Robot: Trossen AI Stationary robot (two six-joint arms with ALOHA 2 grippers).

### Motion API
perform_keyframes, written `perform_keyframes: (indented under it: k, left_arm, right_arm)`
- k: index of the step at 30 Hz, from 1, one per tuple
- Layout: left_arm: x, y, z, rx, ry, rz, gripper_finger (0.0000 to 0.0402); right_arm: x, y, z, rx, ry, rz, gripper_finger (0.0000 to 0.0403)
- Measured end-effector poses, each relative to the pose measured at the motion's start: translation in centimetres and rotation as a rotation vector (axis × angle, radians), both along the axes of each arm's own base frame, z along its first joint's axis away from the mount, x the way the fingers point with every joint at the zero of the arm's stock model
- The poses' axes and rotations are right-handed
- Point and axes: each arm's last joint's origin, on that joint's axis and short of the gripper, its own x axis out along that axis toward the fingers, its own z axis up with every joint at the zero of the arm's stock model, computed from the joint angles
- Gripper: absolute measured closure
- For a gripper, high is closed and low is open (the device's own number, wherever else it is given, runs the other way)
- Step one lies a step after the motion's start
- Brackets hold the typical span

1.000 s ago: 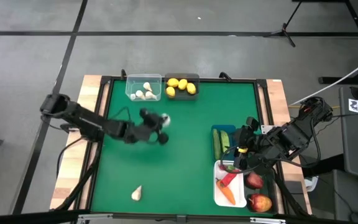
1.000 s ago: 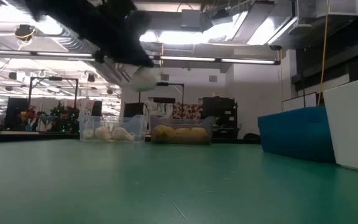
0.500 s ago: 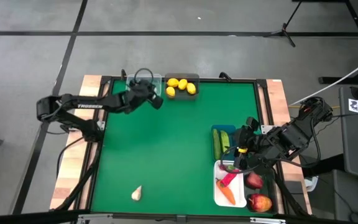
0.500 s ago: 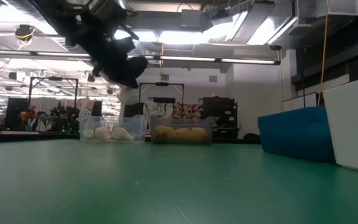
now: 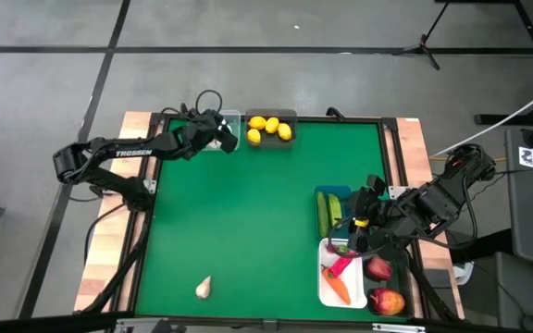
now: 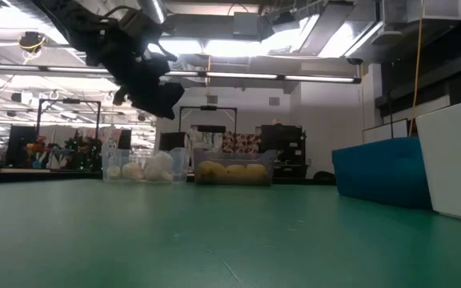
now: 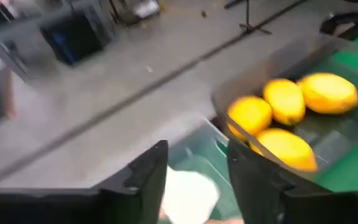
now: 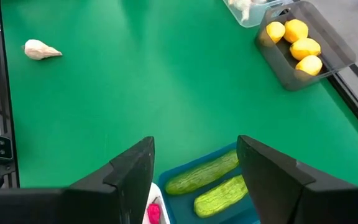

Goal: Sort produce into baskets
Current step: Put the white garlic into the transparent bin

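Observation:
My left gripper [image 5: 218, 139] [image 6: 154, 96] hangs open over the clear basket [image 5: 235, 117] [image 6: 144, 166] at the table's far edge. White bulbs [image 6: 158, 166] lie in that basket. One bulb [image 7: 188, 194] shows past the left gripper's [image 7: 196, 155] fingers, below them. Beside it, the dark basket [image 5: 271, 129] [image 7: 291, 118] holds yellow lemons. A lone white bulb [image 5: 203, 289] [image 8: 41, 50] lies on the green mat near the front edge. My right gripper [image 5: 354, 231] [image 8: 194, 146] waits open above the blue basket [image 5: 333, 211], which holds two cucumbers [image 8: 219, 180].
A white basket [image 5: 324, 289] at the front right holds a carrot and a red pepper. Red apples [image 5: 387, 301] lie to its right. The green mat's middle [image 5: 248, 222] is bare. A raised dark frame [image 5: 155, 185] runs around the mat.
My left gripper has swung from the mat's middle toward the far left, carrying a white bulb, and is still moving over the clear basket. It has let go of the bulb, which now lies in the clear basket among the others.

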Motion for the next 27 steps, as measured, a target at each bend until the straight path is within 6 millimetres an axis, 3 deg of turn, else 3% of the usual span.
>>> perform_keyframes:
  k: [4,8,11,15,22,27]
  left_arm:
    - [0.3,-1.4,-0.8,-0.181,-0.023,-0.164,0.0209]
    - [1.0,-5.2,-1.4,-0.396,0.005,-0.407,0.0203]
    - [1.6,-10.0,-1.1,-0.463,0.022,-0.560,0.0206]
    - [1.9,-17.8,-0.6,-0.465,-0.008,-0.758,0.0209]
    - [-2.2,-28.7,-0.9,-0.520,-0.185,-0.750,0.0211]
    - [-5.3,-33.4,-2.0,-0.604,-0.269,-0.738,0.0216]
  right_arm:
    - [0.0,0.1,0.0,0.018,0.011,0.007,0.0173]
    - [0.0,0.1,-0.1,0.040,0.025,0.014,0.0173]
    - [0.0,0.1,-0.1,0.040,0.026,0.013,0.0173]
    - [0.0,0.1,-0.1,0.024,0.022,0.015,0.0173]
    - [0.0,0.1,-0.1,0.012,0.022,0.023,0.0173]
    - [0.0,0.0,0.0,-0.021,0.004,0.015,0.0173]
